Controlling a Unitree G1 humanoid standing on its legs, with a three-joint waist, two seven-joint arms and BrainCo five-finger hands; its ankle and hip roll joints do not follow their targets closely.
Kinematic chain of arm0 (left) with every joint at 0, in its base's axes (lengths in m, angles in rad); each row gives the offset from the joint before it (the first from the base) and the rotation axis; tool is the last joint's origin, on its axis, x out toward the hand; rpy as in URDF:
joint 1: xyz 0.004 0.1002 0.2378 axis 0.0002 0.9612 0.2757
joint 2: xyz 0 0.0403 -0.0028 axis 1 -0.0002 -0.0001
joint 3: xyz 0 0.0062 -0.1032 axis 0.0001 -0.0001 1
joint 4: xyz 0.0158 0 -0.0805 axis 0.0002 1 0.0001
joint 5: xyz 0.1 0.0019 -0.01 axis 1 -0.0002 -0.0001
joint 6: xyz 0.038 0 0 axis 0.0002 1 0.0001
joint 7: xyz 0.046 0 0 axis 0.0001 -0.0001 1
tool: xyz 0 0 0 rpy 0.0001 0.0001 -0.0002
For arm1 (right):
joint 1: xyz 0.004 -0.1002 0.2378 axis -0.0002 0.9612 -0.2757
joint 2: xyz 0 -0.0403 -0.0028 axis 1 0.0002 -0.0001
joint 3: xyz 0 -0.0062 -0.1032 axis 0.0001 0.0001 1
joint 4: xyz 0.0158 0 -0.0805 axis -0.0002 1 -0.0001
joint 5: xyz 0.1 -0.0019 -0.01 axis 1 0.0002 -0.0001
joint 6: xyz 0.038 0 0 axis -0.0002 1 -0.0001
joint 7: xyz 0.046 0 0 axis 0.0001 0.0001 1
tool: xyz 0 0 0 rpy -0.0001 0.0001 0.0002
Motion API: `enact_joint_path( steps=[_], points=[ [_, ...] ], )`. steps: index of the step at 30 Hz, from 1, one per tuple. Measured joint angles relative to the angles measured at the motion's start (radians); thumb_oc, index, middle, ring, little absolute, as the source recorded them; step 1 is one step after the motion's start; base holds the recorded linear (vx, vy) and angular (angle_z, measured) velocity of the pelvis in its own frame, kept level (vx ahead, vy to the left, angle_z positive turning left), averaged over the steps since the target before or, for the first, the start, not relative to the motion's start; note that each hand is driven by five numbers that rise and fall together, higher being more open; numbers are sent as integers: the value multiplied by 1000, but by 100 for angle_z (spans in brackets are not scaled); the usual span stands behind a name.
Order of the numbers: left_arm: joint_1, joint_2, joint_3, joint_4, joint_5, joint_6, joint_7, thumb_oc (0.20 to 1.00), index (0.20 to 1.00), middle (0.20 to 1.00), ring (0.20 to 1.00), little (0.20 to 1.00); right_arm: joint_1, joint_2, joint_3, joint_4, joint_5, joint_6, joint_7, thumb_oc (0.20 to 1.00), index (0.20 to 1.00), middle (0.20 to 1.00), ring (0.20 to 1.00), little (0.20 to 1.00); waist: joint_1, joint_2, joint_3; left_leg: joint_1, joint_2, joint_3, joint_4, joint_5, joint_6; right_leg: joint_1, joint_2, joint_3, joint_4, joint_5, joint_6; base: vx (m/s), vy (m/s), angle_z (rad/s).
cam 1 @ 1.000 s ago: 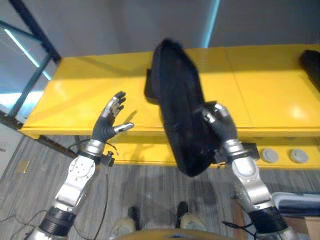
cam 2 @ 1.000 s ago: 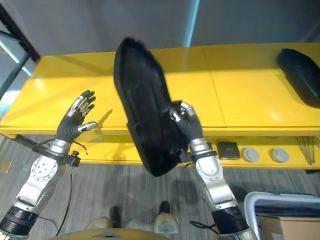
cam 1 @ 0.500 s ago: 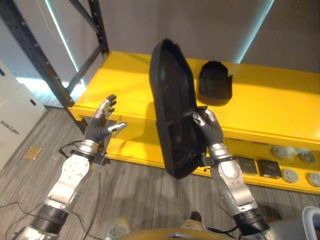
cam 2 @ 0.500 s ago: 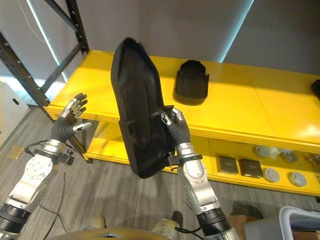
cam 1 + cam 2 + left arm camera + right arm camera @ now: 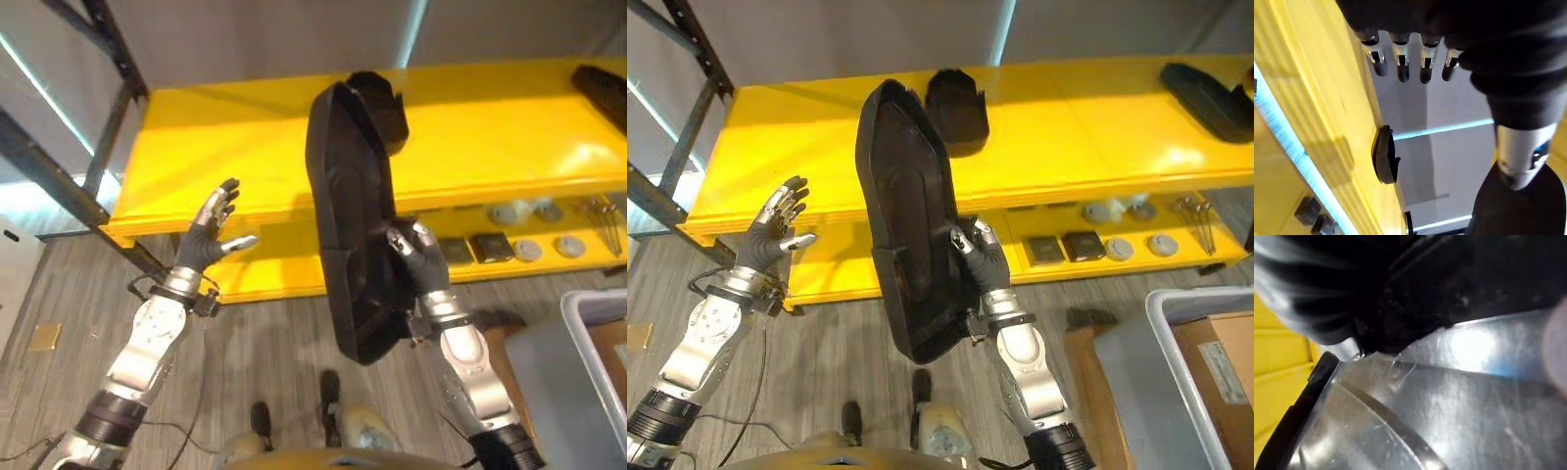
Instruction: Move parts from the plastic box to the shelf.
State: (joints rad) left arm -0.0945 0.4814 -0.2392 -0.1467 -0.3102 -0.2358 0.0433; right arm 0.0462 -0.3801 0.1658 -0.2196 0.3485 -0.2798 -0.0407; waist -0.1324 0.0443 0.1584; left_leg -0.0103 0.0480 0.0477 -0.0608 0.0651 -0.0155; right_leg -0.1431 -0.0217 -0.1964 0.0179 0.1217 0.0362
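A long black moulded part (image 5: 348, 225) stands almost upright in front of the yellow shelf (image 5: 216, 147). My right hand (image 5: 413, 259) is shut on its lower right edge, fingers curled over the rim. The part's glossy surface (image 5: 1449, 396) shows close up in the right wrist view. My left hand (image 5: 209, 233) is raised to the part's left, open and holding nothing, its fingers (image 5: 1400, 66) straight before the shelf edge. A small black part (image 5: 957, 108) lies on the shelf top behind the held one.
Another long black part (image 5: 1205, 93) lies at the shelf's far right. Small round and square pieces (image 5: 509, 245) sit on the lower shelf. A grey plastic box (image 5: 1136, 338) with a cardboard box (image 5: 1225, 367) inside stands at the lower right. Dark rack posts (image 5: 59, 186) rise at the left.
The whole picture has shifted, so the camera moved. My right hand still holds the long part upright and my left hand stays raised and open.
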Motion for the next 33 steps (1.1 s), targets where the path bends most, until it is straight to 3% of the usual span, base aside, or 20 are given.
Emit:
enact_joint_path(
  steps=[2, 3, 5, 7, 9, 11, 12, 14, 16, 18, 20, 21, 23, 26, 29, 31, 33],
  points=[
    [5, -40, -1, -4, 0, 0, -8, 1000, 1000, 1000, 1000, 1000, 11, -30, -12, 0, 0, 1, 0, 200, 200, 200, 200, 200, -5, 22, 1, 43, 12, -19, -24, -3, -11, 35, 14, -13, 0, -17, -19, 239, -161, 26],
    [10, -49, 4, -24, -1, -1, -11, 1000, 1000, 1000, 1000, 1000, 12, -48, -17, -2, 2, 0, 9, 200, 200, 200, 200, 200, 0, 24, 4, 29, 29, -14, 63, -6, -49, 55, 29, -11, -1, -42, -62, 126, -129, 11],
    [11, -50, 4, -43, -1, -4, -17, 1000, 1000, 1000, 1000, 1000, 12, -64, -18, -12, 10, 0, 12, 200, 200, 200, 200, 200, 16, 7, 9, -33, 32, -16, 225, -55, -95, 63, 22, -16, -8, -39, -68, 149, -151, -4],
    [8, -47, 6, -37, -1, -3, -19, 1000, 1000, 1000, 1000, 1000, -14, -80, -15, -12, 18, 0, 16, 200, 200, 200, 200, 200, 36, -12, 23, -172, 10, -67, 500, -39, -122, 73, 22, -5, 8, -63, -100, 149, -106, -6],
    [9, -52, 5, -32, -1, -3, -22, 1000, 1000, 1000, 1000, 1000, -34, -79, -18, -13, 19, 0, 16, 200, 200, 200, 200, 200, 60, -41, 41, -276, -5, -113, 674, -3, -139, 83, 6, -5, 7, -69, -109, 254, 17, -3],
    [12, -51, 10, -29, -1, -2, -24, 1000, 1000, 1000, 1000, 1000, -34, -75, -22, -14, 18, 0, 16, 200, 200, 200, 200, 200, 67, -57, 47, -285, 16, -43, 595, -44, -106, 117, 1, -21, -25, -70, -102, 268, 103, 15],
    [16, -48, 22, -30, -1, -2, -26, 1000, 1000, 1000, 1000, 1000, -40, -71, -23, -17, 18, 0, 16, 200, 200, 200, 200, 200, 74, -55, 45, -248, 35, -2, 402, -60, -78, 132, 4, -29, -41, -71, -98, 206, 101, 10],
    [15, -47, 48, -29, -1, -2, -23, 1000, 1000, 1000, 1000, 1000, -64, -60, -26, -18, 18, 0, 15, 200, 200, 200, 200, 200, 79, -43, 45, -193, 42, 7, 113, -37, -66, 160, 10, -34, -56, -60, -81, 224, 159, 4],
    [16, -48, 48, -29, 0, -2, -23, 1000, 1000, 1000, 1000, 1000, -63, -63, -30, -16, 18, -1, 13, 200, 200, 200, 200, 200, 83, -23, 35, -161, 38, -19, -11, 0, -74, 184, 17, -28, -85, -62, -59, 312, 225, -2],
    [28, -48, 50, -37, 1, -2, -20, 1000, 1000, 1000, 1000, 1000, -52, -63, -41, -10, 6, 0, 9, 200, 200, 200, 200, 200, 96, 5, 28, -132, 41, -68, -19, 19, -54, 205, 25, -5, -99, -61, -51, 271, 150, -31],
    [51, -49, 49, -41, 12, -2, -22, 1000, 1000, 1000, 1000, 1000, 0, -74, -74, -10, -6, 1, 8, 200, 200, 200, 200, 200, 85, 44, 8, -62, 33, -65, -20, 26, -44, 251, 30, 0, -97, -83, -17, 246, 135, -22],
    [57, -48, 49, -46, 17, -3, -22, 1000, 1000, 1000, 1000, 1000, 14, -83, -86, -8, -6, 0, 7, 200, 200, 200, 200, 200, 76, 61, -2, -61, 35, -70, -20, 110, -29, 250, 36, 14, -82, -96, -2, 175, 105, -9],
    [73, -15, 59, -60, 34, -2, -24, 1000, 1000, 1000, 1000, 1000, 25, -69, -96, 0, -33, 6, 7, 200, 200, 200, 200, 200, 80, 21, -3, -38, -16, -41, -19, 83, 1, 246, -19, 45, -66, -116, 26, 91, 63, -18],
    [67, 24, 92, -61, 40, -2, -22, 1000, 1000, 1000, 1000, 1000, 16, -72, -99, 0, -79, 19, 7, 200, 200, 200, 200, 200, 84, -6, -4, -45, -81, -45, -19, 75, 21, 244, -87, 111, -76, -126, 44, 56, 40, 12],
    [71, 55, 110, -64, 39, -2, -23, 1000, 1000, 1000, 1000, 1000, -19, -91, -89, 14, -123, 27, 7, 200, 200, 200, 200, 200, 124, -21, -6, -51, -111, -44, -19, 66, 31, 249, -116, 153, -107, -125, 68, 32, -1, 8],
    [78, 79, 121, -76, 38, -2, -24, 1000, 1000, 1000, 1000, 1000, -96, -108, -68, 84, -152, 31, 5, 200, 200, 200, 200, 200, 152, -35, -5, -59, -114, -47, -20, 66, 34, 245, -117, 153, -107, -123, 92, -2, -15, 10],
    [90, 79, 118, -82, 36, -3, -29, 1000, 1000, 1000, 1000, 1000, -134, -112, -56, 123, -164, 42, -2, 200, 200, 200, 200, 200, 170, -38, -6, -60, -109, -51, -20, 68, 33, 246, -110, 151, -106, -123, 93, -77, -39, 7]
  ],
)
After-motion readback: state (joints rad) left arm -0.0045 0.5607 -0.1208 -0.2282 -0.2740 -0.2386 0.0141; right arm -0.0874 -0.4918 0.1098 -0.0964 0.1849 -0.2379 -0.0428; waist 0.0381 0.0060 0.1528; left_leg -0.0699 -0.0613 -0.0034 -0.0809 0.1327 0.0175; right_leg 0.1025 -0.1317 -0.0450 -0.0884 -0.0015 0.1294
